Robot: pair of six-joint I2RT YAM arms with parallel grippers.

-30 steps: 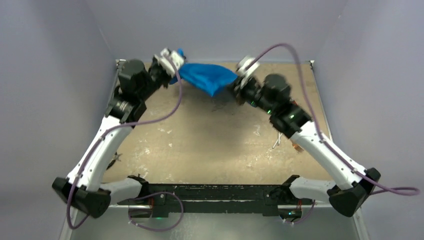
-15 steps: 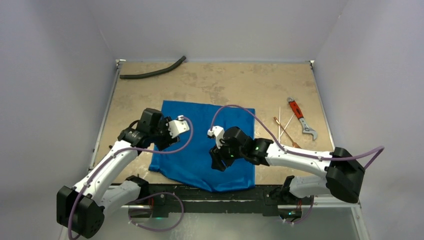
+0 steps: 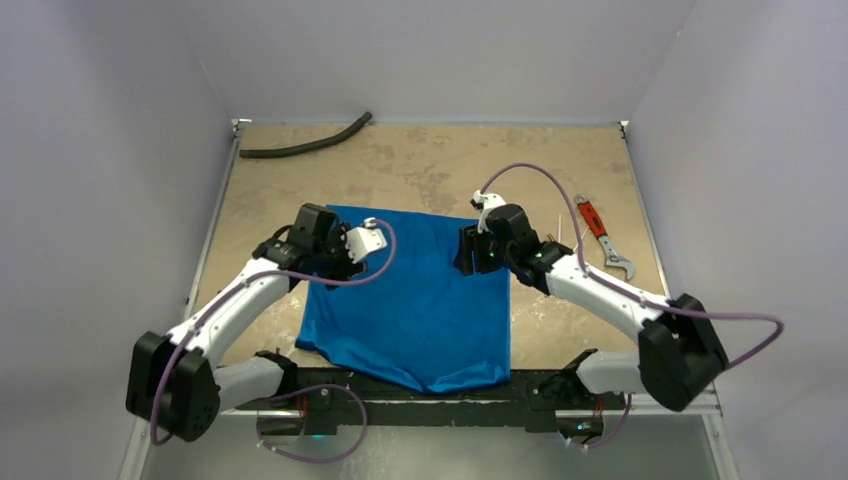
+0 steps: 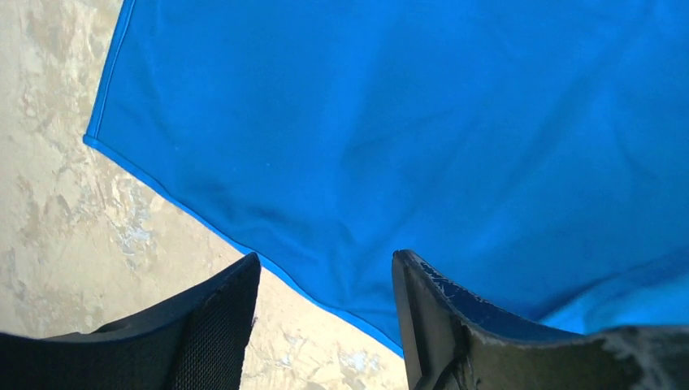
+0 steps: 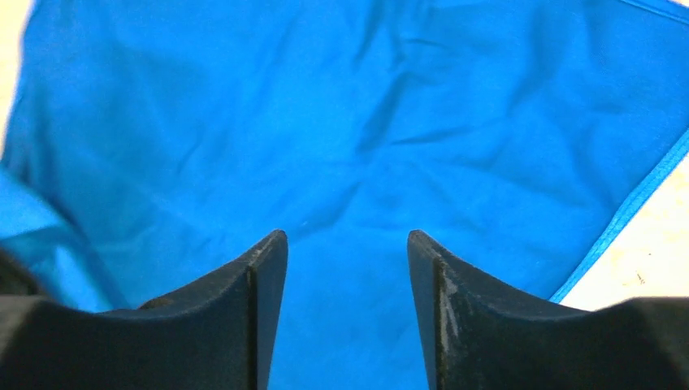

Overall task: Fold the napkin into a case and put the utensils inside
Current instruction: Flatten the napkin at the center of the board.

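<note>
Napkin (image 3: 410, 300) lies spread open and blue on the surface (image 3: 430, 165), between both arms, its near hem reaching the black rail (image 3: 520, 383) by their bases; we see the left tool (image 4: 325, 260) released above its far left corner, jaws apart and empty; the right tool (image 5: 345, 244) stands likewise released over the far right corner; a red-handled wrench (image 3: 600, 235) lies to the right.

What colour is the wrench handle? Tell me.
The wrench handle is red, seen best in the top external view.
</note>
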